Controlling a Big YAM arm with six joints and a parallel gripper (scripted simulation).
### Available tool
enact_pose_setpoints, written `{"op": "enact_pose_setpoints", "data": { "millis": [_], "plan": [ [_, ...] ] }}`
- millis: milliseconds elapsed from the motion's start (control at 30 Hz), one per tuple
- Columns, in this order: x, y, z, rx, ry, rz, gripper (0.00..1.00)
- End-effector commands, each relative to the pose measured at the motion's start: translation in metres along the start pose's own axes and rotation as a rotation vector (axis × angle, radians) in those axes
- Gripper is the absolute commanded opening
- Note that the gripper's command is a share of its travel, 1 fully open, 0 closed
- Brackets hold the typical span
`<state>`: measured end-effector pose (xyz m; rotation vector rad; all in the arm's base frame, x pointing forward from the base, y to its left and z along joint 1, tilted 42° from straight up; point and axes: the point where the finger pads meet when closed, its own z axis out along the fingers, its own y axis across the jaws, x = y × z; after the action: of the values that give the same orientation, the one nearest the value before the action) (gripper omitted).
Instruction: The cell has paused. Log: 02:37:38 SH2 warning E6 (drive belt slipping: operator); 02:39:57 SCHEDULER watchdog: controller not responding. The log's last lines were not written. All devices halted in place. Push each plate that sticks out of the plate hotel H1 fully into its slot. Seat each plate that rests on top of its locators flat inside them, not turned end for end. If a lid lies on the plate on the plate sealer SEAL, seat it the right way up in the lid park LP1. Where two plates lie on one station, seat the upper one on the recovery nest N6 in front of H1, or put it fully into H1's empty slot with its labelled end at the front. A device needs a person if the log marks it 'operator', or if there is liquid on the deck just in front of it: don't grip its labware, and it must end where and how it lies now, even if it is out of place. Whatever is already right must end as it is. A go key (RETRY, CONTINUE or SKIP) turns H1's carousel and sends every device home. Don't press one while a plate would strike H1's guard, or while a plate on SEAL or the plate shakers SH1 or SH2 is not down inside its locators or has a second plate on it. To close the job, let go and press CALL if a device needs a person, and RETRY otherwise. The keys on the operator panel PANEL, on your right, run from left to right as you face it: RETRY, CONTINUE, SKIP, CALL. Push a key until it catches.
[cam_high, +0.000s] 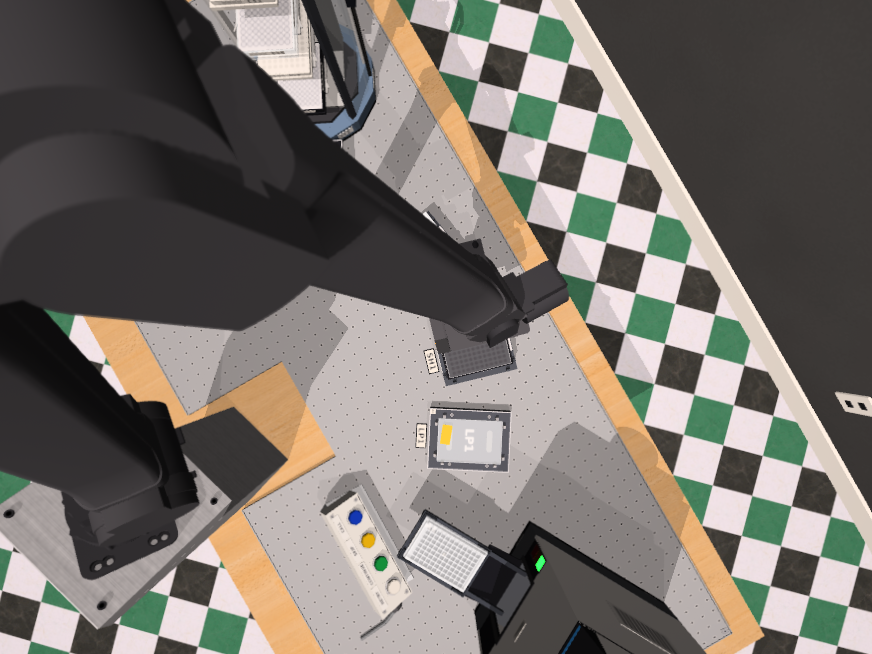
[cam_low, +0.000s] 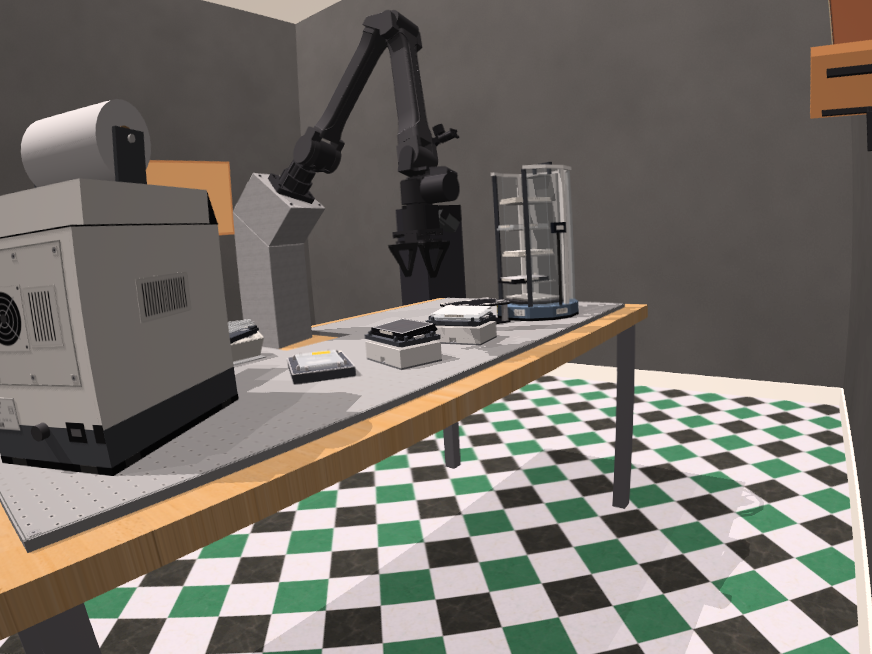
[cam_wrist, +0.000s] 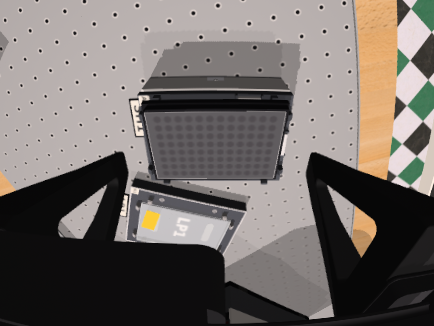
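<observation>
gripper (cam_wrist: 216, 212) wide open, holding nothing, hovering above the dark plate (cam_wrist: 213, 142) on sh1 (cam_high: 476, 361), which sits square in its locators; likely no reseating needed, so next: rise away from it.

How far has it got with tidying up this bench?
Looks done: a lid lies in the lid park, and the white plate at the sealer is bare. In hand: the open gripper hangs empty above the dark plate on the shaker. Left: likely moving away from that plate, then pressing a key on the button panel.
</observation>
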<state>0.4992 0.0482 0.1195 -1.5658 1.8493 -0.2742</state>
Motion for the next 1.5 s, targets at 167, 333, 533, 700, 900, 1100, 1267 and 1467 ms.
{"op": "enact_pose_setpoints", "data": {
  "millis": [167,333,533,700,900,1100,1267,1467],
  "plan": [
    [0.005,-0.003,-0.026,0.008,0.007,-0.003,1.00],
    [0.003,-0.008,-0.040,0.018,0.004,-0.006,1.00],
    [0.004,-0.006,-0.056,0.014,0.006,-0.005,1.00],
    [0.004,-0.005,-0.063,0.012,0.006,-0.005,1.00],
    [0.002,-0.009,-0.080,0.020,0.005,-0.007,1.00],
    [0.004,0.001,-0.066,-0.018,0.008,-0.004,1.00],
    [-0.016,0.001,-0.076,0.006,-0.004,0.097,1.00],
    [-0.034,0.010,-0.075,0.001,-0.003,0.299,1.00]
  ]
}}
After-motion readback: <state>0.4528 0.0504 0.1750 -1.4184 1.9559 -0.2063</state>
